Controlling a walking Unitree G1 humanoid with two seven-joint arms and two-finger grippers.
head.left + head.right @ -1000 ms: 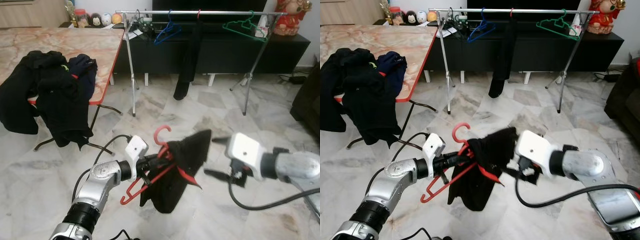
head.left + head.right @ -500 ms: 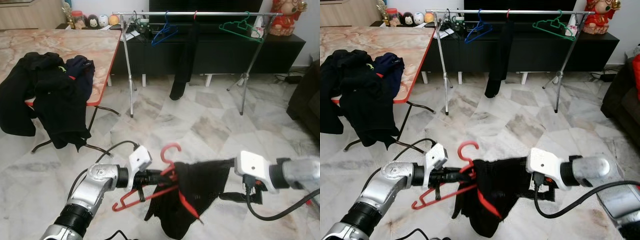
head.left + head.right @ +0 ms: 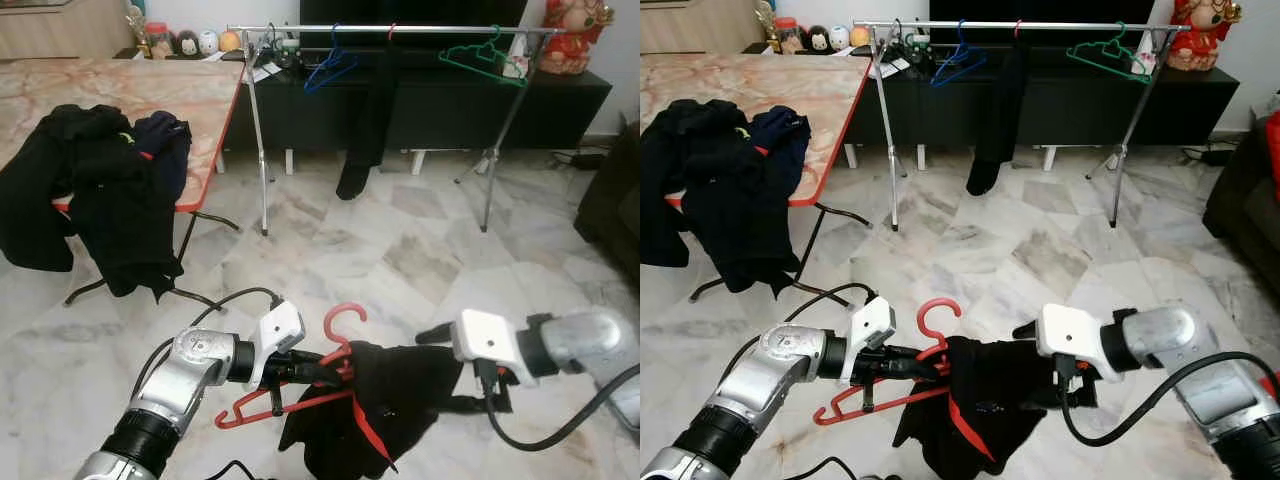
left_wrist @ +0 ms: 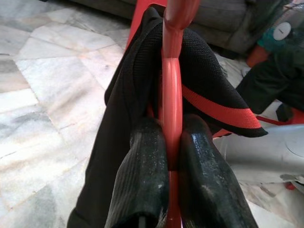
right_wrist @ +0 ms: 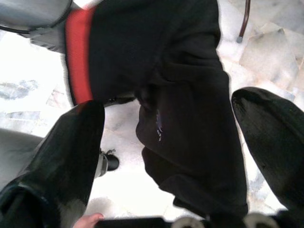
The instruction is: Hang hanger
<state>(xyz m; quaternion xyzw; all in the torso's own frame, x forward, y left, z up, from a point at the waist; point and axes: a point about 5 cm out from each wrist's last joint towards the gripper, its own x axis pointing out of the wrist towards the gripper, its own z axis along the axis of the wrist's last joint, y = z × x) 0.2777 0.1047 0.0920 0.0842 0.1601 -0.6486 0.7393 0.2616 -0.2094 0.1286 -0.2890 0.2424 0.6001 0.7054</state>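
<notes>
Right pincer (image 5: 166,137) has let go, fingers now wide by the black garment (image 3: 385,410); left pincer (image 4: 166,156) clamps red hanger (image 3: 335,365). Rail (image 3: 400,29) far off.

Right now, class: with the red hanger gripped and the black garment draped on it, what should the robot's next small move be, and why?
Probably move the right gripper in to grip the black garment and adjust it on the red hanger, which the left gripper clamps: the black garment sags low and the right gripper is open.
</notes>
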